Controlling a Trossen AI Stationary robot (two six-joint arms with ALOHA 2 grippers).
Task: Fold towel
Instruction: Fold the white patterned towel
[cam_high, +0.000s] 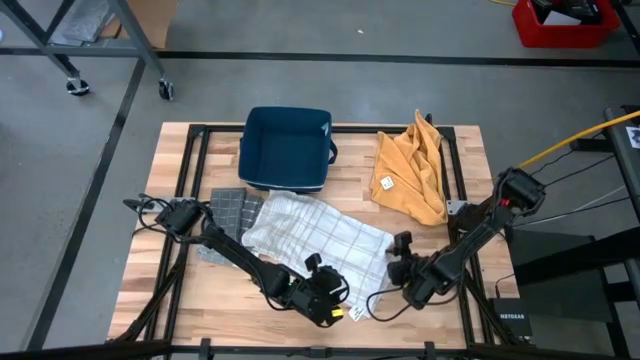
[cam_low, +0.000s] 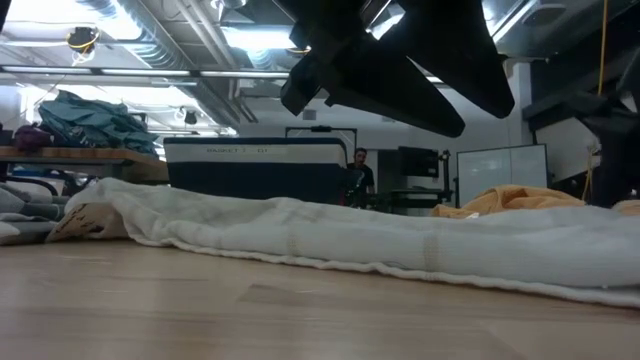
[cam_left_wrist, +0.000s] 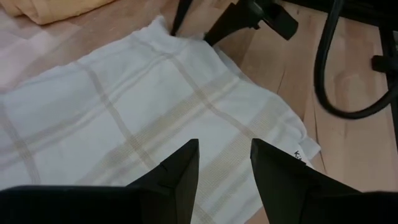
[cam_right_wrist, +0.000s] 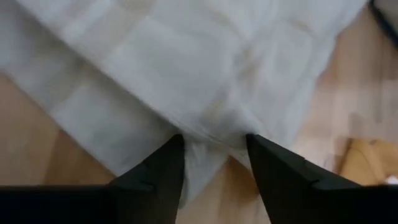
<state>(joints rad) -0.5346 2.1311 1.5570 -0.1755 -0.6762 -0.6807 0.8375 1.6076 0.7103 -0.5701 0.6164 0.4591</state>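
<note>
The checked towel (cam_high: 315, 238) lies spread on the bench (cam_high: 420, 320), just in front of the bin (cam_high: 287, 148) that stands at the bench's rear middle. To the right of the bin, behind the towel's right end, a second cloth (cam_high: 412, 168) lies bunched, and a folded waffle cloth (cam_high: 228, 212) lies touching the towel's left end. The left pincer (cam_high: 338, 308) sits at the towel's front edge, and the right pincer (cam_high: 397, 250) sits at the towel's right corner.
</note>
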